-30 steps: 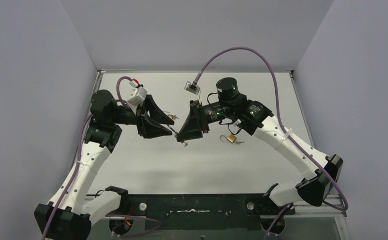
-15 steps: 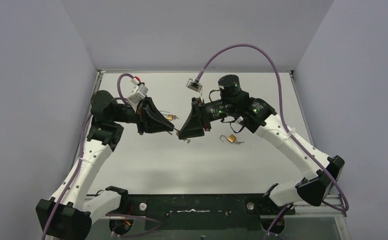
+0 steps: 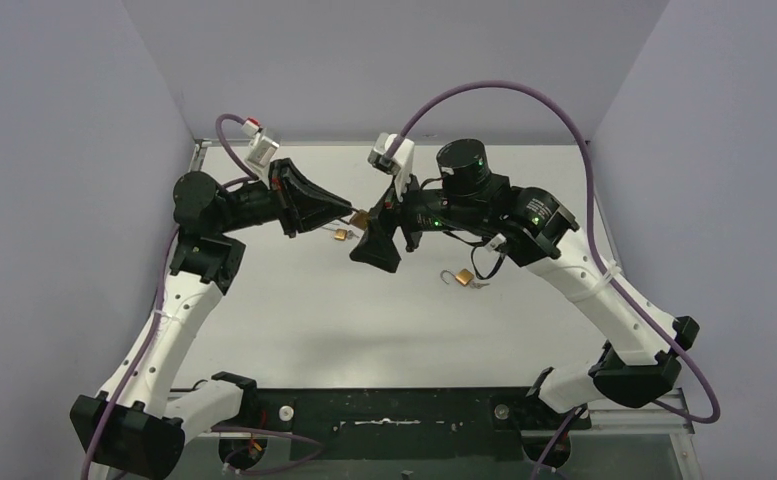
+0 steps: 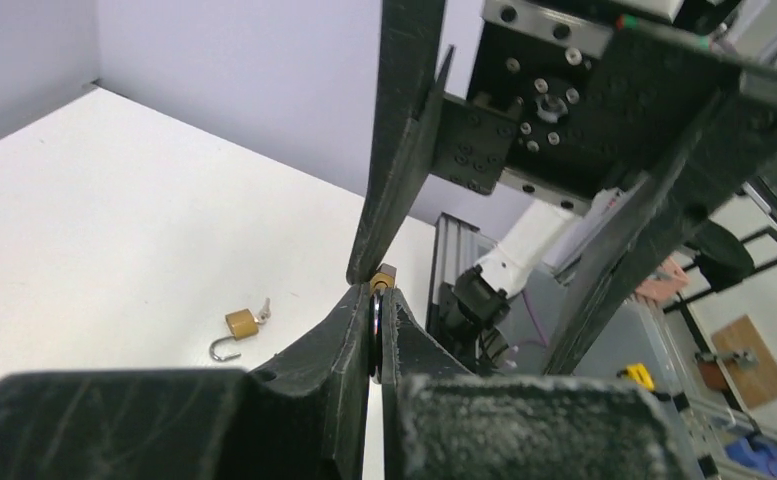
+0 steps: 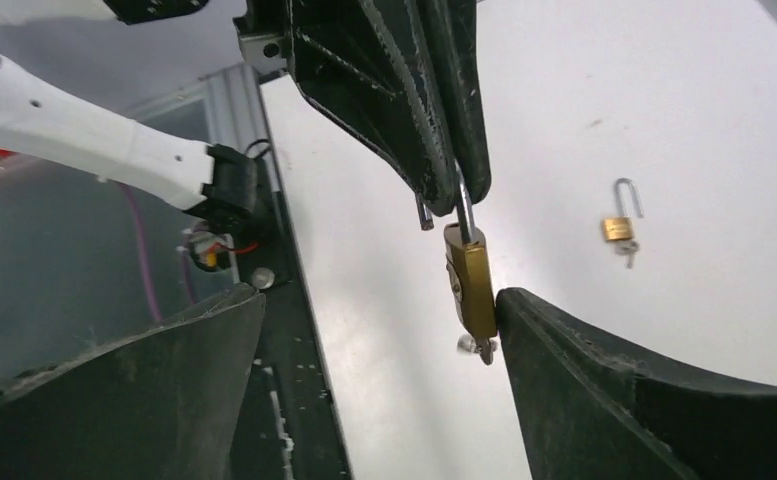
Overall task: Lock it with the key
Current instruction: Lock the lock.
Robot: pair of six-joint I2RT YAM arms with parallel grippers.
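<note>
Padlock [image 5: 469,285], brass, hangs in the air above the far middle of the white table [image 3: 364,330], between the two arms' tips. In the right wrist view its long axis runs straight up and down, with the shackle [image 5: 461,212] end up and the keyhole end down. Shackle is open, its free leg off to one side and clear of the body. Small silver key [image 5: 477,347] sticks out of the bottom end, pointing sideways, away from the left gripper. Left gripper [image 4: 375,300] is clamped tight on the shackle, and the lock body sticks out sideways beyond the tips. Right gripper [image 5: 379,305] is spread wide and holds nothing; one finger [image 5: 604,390] is just beside the lock body, contact unclear, the other well apart. Markings on the body are too blurred to read. Second padlock [image 3: 341,235] lies on the table just under the left gripper. Third padlock [image 3: 461,279], shackle open, lies near the right arm.
</note>
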